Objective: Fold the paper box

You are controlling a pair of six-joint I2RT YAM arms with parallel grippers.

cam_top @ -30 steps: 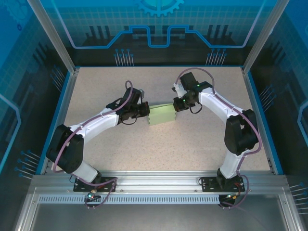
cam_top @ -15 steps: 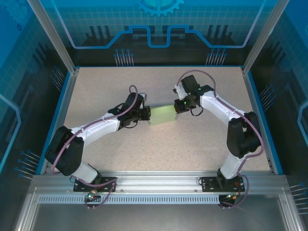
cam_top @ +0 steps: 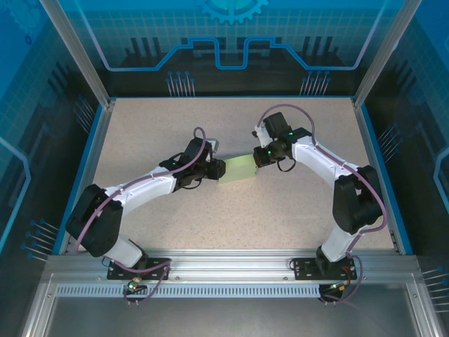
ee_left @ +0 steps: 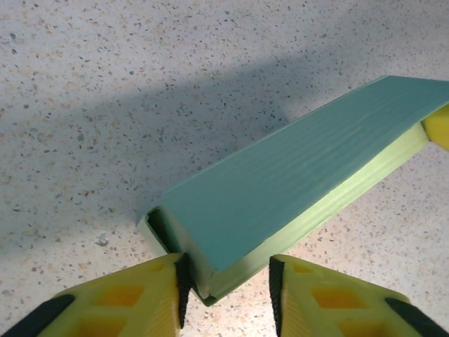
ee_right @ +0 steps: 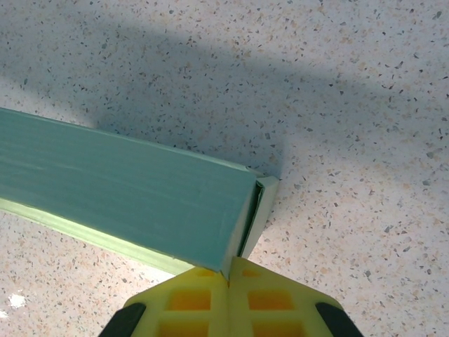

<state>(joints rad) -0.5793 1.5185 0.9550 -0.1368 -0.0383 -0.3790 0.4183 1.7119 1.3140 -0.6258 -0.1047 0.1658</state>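
paper box [cam_top: 237, 169] blocking mid-table, table [cam_top: 210, 225] seemingly open nearside and far

A beige, dark-speckled, stone-look tabletop [cam_top: 140, 133] with a blue raised rim [cam_top: 90, 165] is seen around a pale mint-green card box [cam_top: 237, 169] near its middle. Whether the box rests flat on it cannot be told; a soft grey shadow [ee_left: 105, 133] lies beyond the box. A tiny white fleck [ee_left: 103, 240] lies just beside the box's end.

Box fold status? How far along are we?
Done: the paper box is formed into a flat sleeve, sides up. In hand: right gripper pinches one end corner; left gripper sits open around the other end. Left: end flaps look ajar, probably need tucking shut.
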